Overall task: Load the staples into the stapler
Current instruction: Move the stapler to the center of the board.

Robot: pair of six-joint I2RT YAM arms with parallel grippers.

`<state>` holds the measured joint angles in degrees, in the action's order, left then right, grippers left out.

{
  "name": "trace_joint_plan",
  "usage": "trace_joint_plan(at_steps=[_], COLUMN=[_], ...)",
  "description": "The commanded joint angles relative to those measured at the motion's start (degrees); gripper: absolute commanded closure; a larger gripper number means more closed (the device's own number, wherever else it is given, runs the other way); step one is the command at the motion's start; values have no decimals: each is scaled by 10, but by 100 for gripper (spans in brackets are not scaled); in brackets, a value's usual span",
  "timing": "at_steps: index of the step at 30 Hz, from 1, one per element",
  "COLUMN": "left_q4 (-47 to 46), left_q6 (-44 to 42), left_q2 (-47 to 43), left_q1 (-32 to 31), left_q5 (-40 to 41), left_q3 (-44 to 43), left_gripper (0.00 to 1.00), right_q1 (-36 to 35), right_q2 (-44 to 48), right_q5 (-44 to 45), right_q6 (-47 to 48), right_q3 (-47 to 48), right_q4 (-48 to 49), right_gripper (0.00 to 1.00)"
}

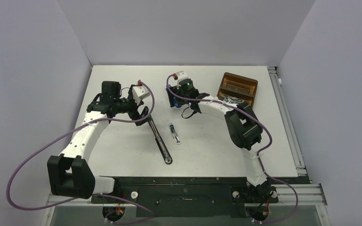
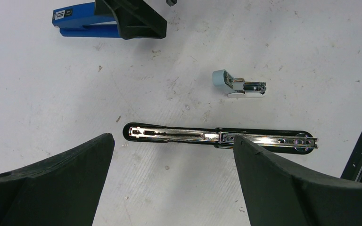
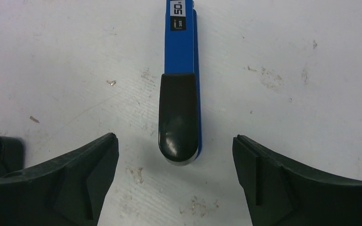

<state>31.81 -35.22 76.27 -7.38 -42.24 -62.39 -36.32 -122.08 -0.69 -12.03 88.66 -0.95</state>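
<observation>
Place: robot lab cell | evid: white table (image 1: pixel 122 150), plain walls (image 1: pixel 179 28), alu rail (image 1: pixel 288 122)

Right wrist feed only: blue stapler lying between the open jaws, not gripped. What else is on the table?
Observer: A black stapler lies opened flat; the left gripper hovers over it, jaws open.
Operator: Any other staplers?
Observer: A small pale-blue stapler lies beside the black one, not touching it.
Operator: Staples anywhere?
Observer: A brown two-compartment tray sits far right of the table. There are silvery pieces in its near compartment, too small to identify.
</observation>
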Motion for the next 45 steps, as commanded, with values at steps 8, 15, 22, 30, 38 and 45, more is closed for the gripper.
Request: trace_joint_plan(at_steps=[8, 15, 22, 30, 38, 45], left_q4=[4, 11, 16, 25, 47, 41], left_q6=[-27, -53, -55, -92, -196, -201], left_q2=[12, 0, -9, -19, -12, 34], left_q1=[-12, -19, -30, -55, -124, -152], left_q5=[1, 1, 10, 8, 27, 13], left_q3=[-27, -21, -21, -16, -17, -57], left_gripper=[4, 4, 4, 4, 4, 4], right_q1=[0, -3, -3, -15, -82, -96], right_q2=[-74, -56, 5, 141, 239, 277], right_q5=[4, 25, 44, 37, 80, 103], right_q6=[24, 26, 27, -2, -48, -91], right_q3=[111, 74, 1, -169, -328, -401], right_q4=[17, 42, 57, 75, 94, 128], right_gripper=[34, 61, 89, 92, 92, 90])
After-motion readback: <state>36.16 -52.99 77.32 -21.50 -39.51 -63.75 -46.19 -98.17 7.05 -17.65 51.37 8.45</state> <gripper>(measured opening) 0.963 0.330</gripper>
